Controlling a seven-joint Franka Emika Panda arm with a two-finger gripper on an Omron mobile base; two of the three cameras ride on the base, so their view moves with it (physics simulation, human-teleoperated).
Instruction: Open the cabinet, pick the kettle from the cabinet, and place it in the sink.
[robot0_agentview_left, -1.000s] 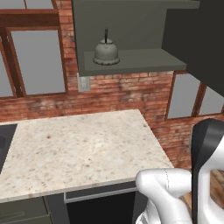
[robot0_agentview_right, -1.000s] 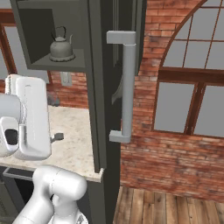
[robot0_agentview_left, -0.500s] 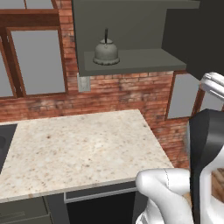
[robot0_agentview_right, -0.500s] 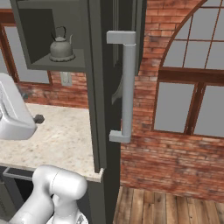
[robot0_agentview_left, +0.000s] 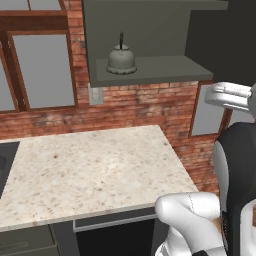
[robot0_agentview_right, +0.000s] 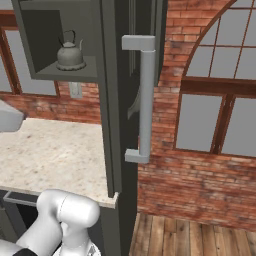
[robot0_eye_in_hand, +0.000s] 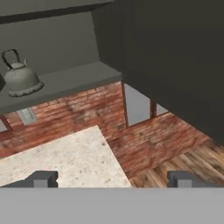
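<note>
— Any brand or writing?

— I can read none.

— Where's the kettle?

— The squat dull grey metal kettle sits on the shelf of the open dark grey-green wall cabinet, at ten o'clock from my gripper, well apart.

— Your jaws?

— Spread wide, pinching nothing, above the speckled beige stone counter.

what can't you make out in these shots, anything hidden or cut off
- Sink: left base view, only a dark corner shows, cut by the left edge.
- Kettle spout: hand view, too small to tell which way it points.
- Cabinet door face: right base view, seen edge-on behind its handle.
</note>
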